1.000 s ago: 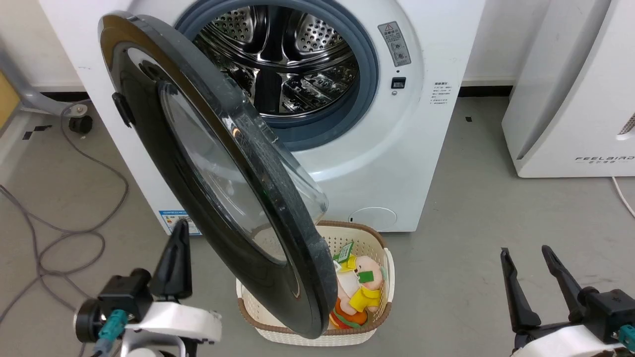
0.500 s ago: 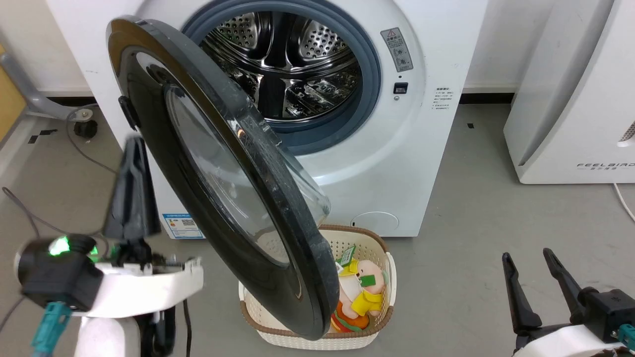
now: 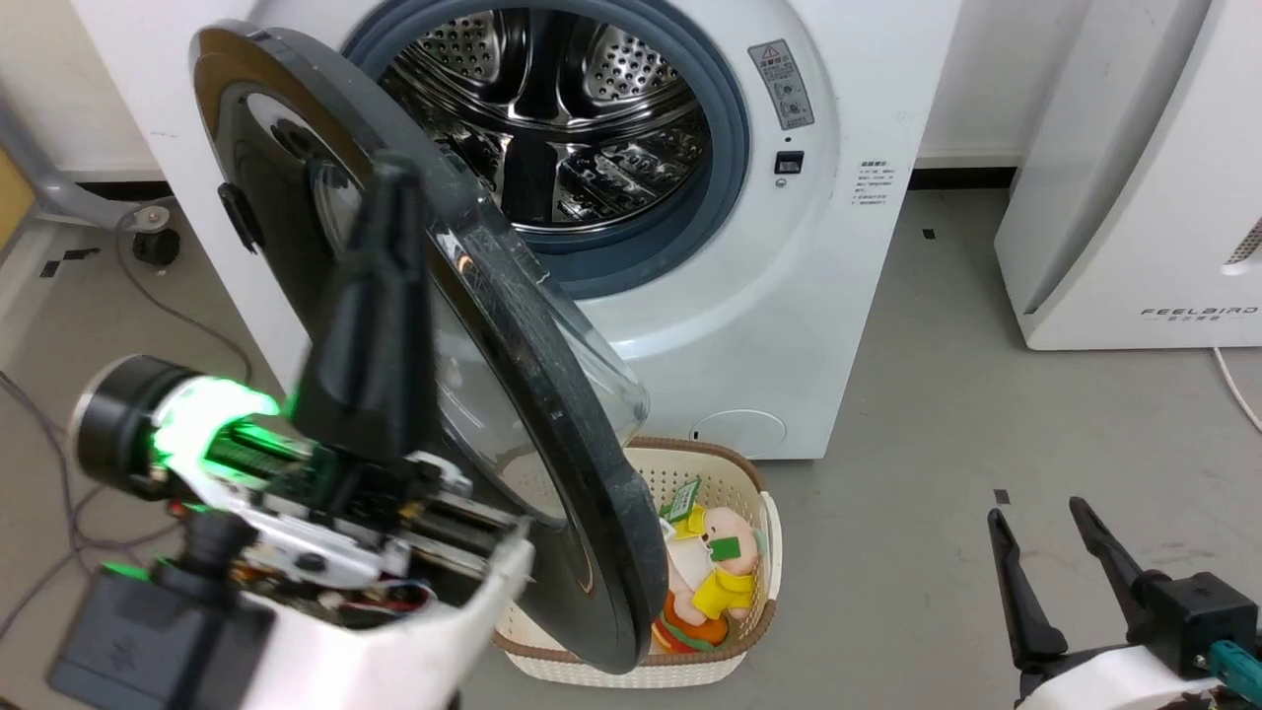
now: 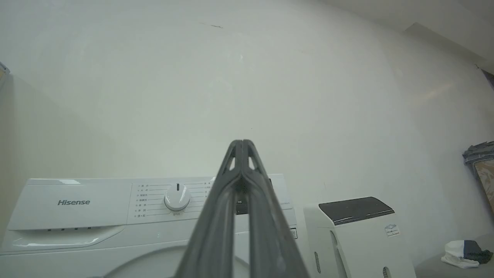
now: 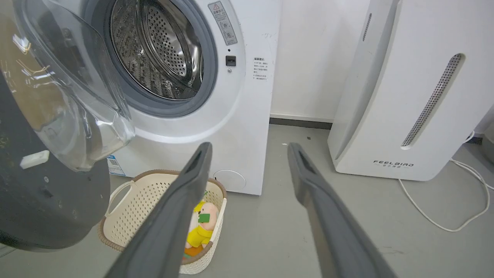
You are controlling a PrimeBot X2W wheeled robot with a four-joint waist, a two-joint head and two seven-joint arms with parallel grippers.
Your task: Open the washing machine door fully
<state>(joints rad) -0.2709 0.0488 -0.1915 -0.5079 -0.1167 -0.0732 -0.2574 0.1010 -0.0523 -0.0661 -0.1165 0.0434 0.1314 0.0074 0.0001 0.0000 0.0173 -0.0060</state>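
Observation:
The white washing machine [image 3: 838, 247] stands ahead with its steel drum exposed. The washing machine door [image 3: 552, 394], hinged on the left, stands partly open and swings out toward me. Its glass bowl [image 5: 77, 96] faces the drum. My left gripper [image 3: 392, 168] is raised in front of the door's glossy outer face, fingers pointing up and shut on nothing. In the left wrist view the left gripper [image 4: 241, 143] points past the machine's control panel [image 4: 73, 216] at the wall. My right gripper [image 3: 1037, 511] hovers low at the right, open and empty, apart from the door. The right gripper [image 5: 250, 146] also shows in its wrist view.
A cream basket [image 3: 749, 473] holding a plush toy [image 3: 715, 577] sits on the floor under the door's lower edge. The white FEELBIRD appliance [image 3: 1134, 197] stands to the right. A grey caster leg [image 3: 156, 245] is left of the machine. Bare grey floor lies between machine and appliance.
My left arm has risen and swung right, from low beside the machine's left corner to in front of the door's outer face, fingers still shut. The door and right gripper stay put.

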